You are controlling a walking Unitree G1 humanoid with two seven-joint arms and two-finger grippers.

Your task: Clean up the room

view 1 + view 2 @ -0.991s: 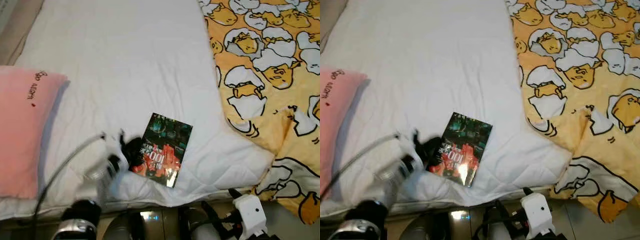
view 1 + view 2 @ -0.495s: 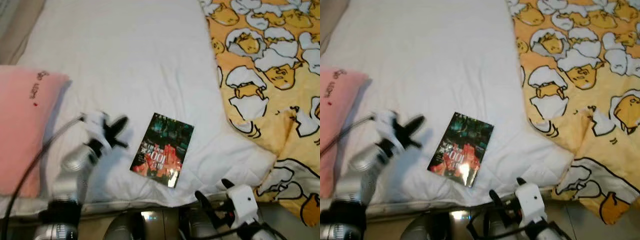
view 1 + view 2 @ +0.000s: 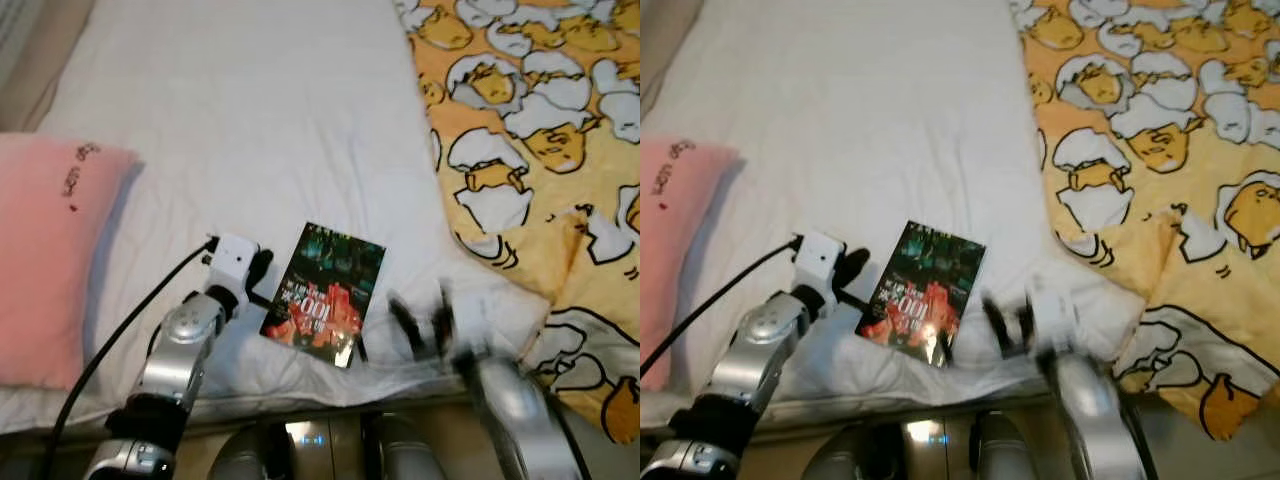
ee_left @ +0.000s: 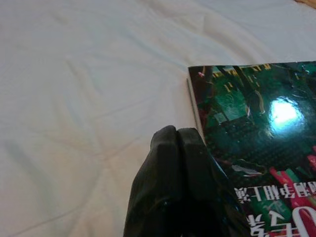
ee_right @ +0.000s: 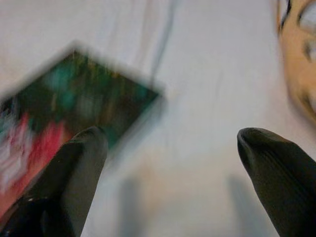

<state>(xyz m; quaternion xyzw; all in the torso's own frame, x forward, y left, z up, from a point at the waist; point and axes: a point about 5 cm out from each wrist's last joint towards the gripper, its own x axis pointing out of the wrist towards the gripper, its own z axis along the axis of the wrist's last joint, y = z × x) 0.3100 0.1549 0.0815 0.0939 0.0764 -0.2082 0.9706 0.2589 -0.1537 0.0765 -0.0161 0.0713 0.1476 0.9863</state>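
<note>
Book [image 3: 325, 294] one; pincers two: left pincer [image 4: 177, 143], right pincer [image 5: 173, 143].

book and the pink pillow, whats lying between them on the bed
In the left eye view, bare white sheet and the left gripper, fingers shut, held above the bed near the left edge of the book. Nothing else lies before the pink pillow.

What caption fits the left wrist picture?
Left gripper, fingers shut, at the book's edge on the white bed.

The bed [image 3: 250, 120] was white, the pillow [image 3: 45, 250] pink, the blanket [image 3: 530, 130] orange with egg cartoons, the book [image 3: 325, 292] dark green and red.
</note>
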